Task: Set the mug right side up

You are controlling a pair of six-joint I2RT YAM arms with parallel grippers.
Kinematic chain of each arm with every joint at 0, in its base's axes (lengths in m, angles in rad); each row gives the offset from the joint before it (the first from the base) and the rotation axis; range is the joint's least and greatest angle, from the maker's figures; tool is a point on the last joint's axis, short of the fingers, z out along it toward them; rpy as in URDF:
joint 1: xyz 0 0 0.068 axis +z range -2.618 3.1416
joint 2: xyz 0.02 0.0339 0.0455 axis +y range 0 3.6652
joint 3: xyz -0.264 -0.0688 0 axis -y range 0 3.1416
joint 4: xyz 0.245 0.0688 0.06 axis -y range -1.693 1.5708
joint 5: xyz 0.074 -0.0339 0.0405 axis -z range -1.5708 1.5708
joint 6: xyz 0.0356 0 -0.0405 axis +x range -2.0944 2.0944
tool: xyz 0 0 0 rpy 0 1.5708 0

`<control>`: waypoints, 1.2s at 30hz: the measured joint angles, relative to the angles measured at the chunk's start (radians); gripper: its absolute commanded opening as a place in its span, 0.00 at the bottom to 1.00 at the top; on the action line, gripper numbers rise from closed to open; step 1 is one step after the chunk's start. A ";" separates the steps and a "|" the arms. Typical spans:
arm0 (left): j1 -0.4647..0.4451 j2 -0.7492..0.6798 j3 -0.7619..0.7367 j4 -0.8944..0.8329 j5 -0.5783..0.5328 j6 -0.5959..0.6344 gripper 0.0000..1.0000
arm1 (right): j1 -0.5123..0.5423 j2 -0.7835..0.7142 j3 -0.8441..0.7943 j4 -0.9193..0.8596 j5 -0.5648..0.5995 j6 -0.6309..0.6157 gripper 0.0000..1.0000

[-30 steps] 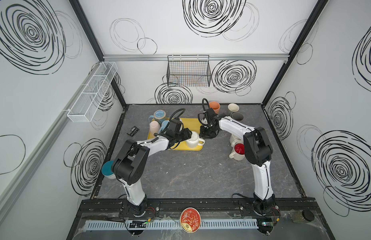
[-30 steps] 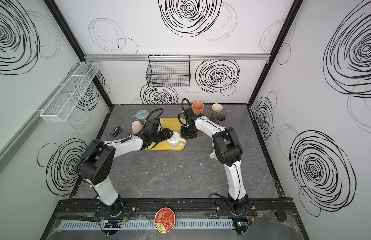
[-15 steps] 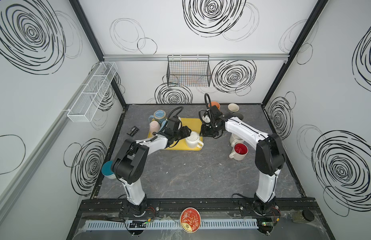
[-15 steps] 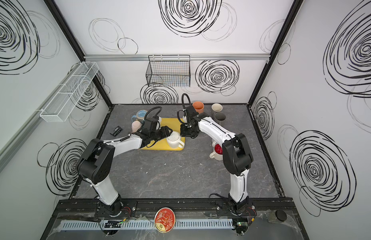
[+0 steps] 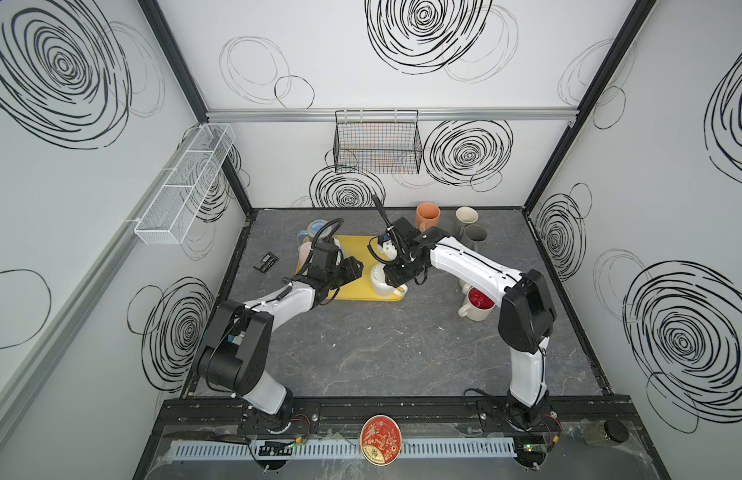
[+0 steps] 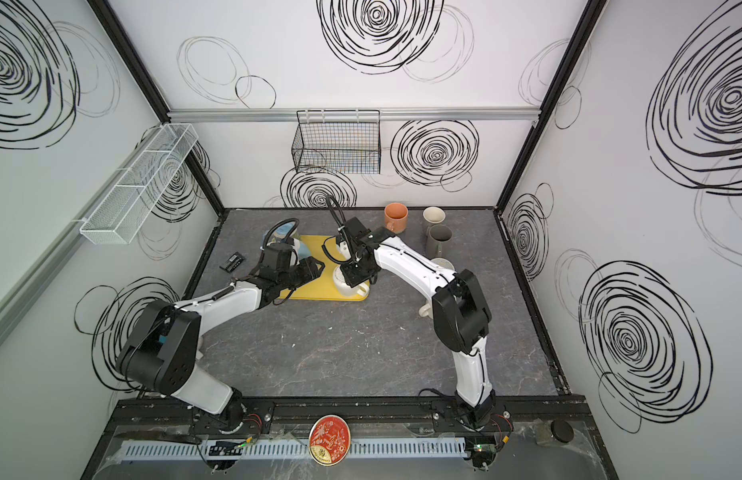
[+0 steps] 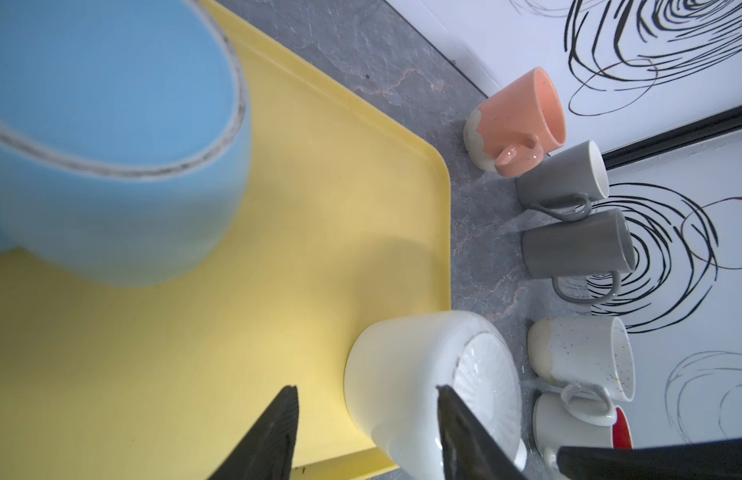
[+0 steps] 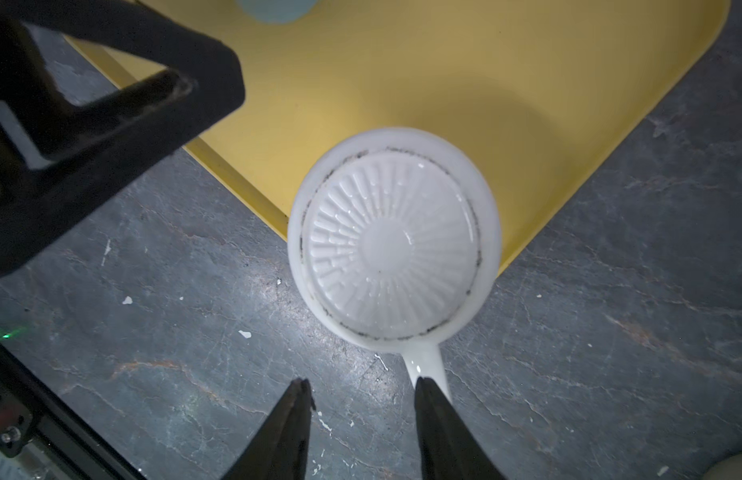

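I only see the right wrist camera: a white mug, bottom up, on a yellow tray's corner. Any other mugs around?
Observer: Yes. Five stand upright on the table right of the tray in both top views, among them an orange mug.
Operator: Anything else on the tray?
Observer: A blue mug, also bottom up, in the left wrist view.
Operator: And that black shape beside my mug?
Observer: The left gripper, jaws open, pointed at the white mug.

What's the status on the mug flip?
Left gripper open, empty, beside white mug. Right gripper open above it, by the handle. Mug upside down on yellow tray corner. Blue mug stands apart.
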 measured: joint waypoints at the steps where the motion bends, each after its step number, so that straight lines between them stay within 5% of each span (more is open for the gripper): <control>1: 0.000 -0.003 -0.005 0.001 0.000 0.000 0.57 | 0.003 0.011 0.006 -0.011 0.011 -0.008 0.48; 21: 0.033 -0.061 -0.067 0.001 0.002 0.000 0.58 | 0.038 0.172 0.134 -0.097 0.148 -0.050 0.40; 31: 0.055 -0.110 -0.100 0.001 0.009 0.001 0.58 | 0.042 0.235 0.209 -0.122 0.213 -0.036 0.01; 36: 0.082 -0.181 -0.166 0.027 0.018 -0.010 0.60 | 0.042 0.235 0.209 -0.120 0.217 -0.006 0.00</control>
